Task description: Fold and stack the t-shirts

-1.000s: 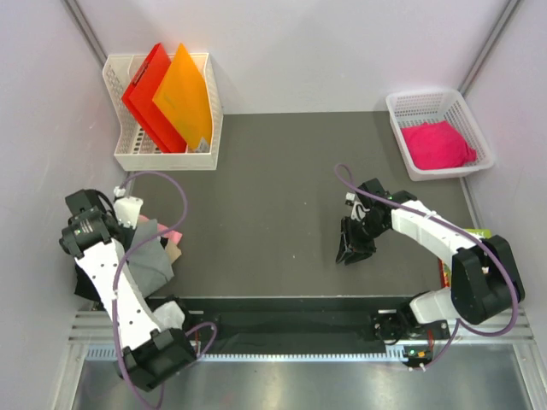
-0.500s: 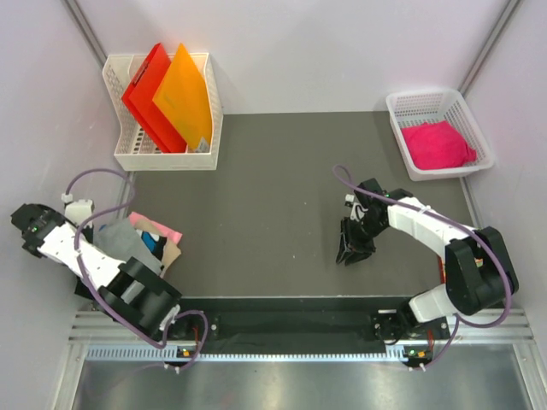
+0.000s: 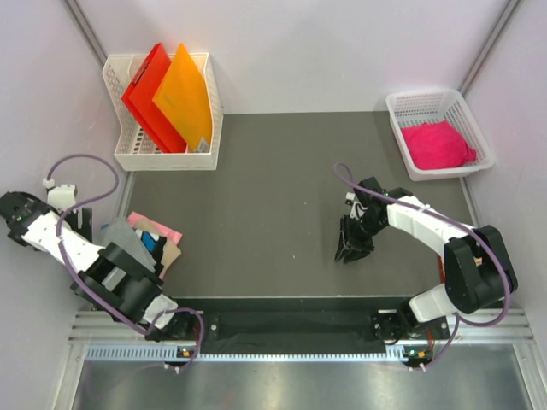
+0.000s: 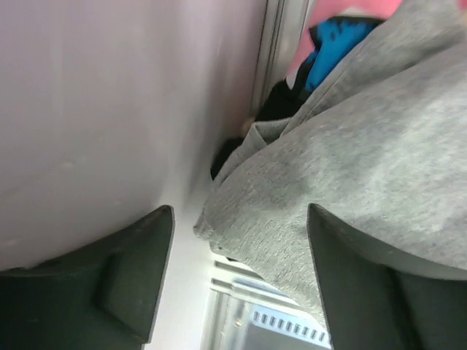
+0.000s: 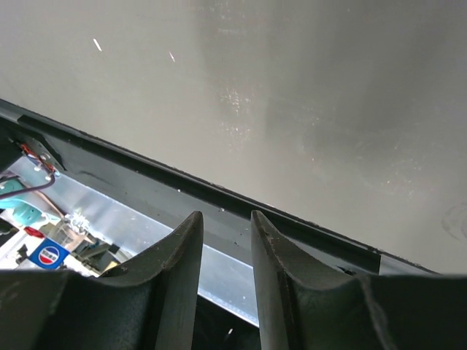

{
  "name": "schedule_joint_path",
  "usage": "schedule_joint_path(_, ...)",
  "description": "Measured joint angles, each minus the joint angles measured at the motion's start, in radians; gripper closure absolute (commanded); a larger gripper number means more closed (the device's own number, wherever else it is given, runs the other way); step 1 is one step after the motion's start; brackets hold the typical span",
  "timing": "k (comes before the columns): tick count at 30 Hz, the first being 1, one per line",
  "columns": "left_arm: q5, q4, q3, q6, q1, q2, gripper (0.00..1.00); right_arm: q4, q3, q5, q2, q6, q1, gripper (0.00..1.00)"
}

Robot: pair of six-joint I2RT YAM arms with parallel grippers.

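There are five pieces of cloth to count. Four of them lie in one pile at the left edge of the table [image 3: 256, 196], close to the wall. They are a grey t-shirt [image 3: 128, 242], a pink t-shirt [image 3: 162, 228] that shows as a strip at the far side of the pile, a black t-shirt [image 3: 154, 244] with blue print between the two, and a tan piece at the right side. They are folded and stacked. The fifth piece is a second pink t-shirt [image 3: 438, 145], bunched inside the white basket [image 3: 399, 137] at the far right corner.

The left gripper [image 4: 239, 215] is at the wall, just beside the pile. Its two fingers stand wide apart, with the edge of the grey t-shirt showing between them but not pinched. The right gripper [image 3: 350, 249] points down at the bare table, well apart from every shirt. Its two fingers have only a narrow gap, and nothing is between them.

A second white basket [image 3: 167, 160] stands at the far left corner. It holds two stiff folders, one red folder [image 3: 145, 90] and one orange folder [image 3: 184, 94], both leaning upright.
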Motion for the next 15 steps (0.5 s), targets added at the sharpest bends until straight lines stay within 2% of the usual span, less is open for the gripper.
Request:
schedule_joint_path(2,0.033,-0.007,0.021,-0.003,0.0,-0.008,0.09,0.005,0.0,0.0,0.005,0.002,0.0,0.67)
schedule_joint_path(7,0.122,-0.109,0.139,-0.004,-0.003,-0.015,0.07,0.02,0.0,0.0,0.013,0.01,0.0,0.67)
schedule_joint_path(10,0.183,-0.2,0.243,0.019,-0.021,-0.017,0.12,0.023,0.0,0.0,0.013,0.01,0.0,0.67)
schedule_joint_path(13,0.201,-0.264,0.254,0.075,-0.113,-0.059,0.17,0.023,0.0,0.0,0.013,0.012,0.0,0.67)
schedule_joint_path(15,0.185,-0.28,0.153,0.097,-0.23,-0.111,0.19,0.023,0.0,0.0,0.013,0.012,0.0,0.67)
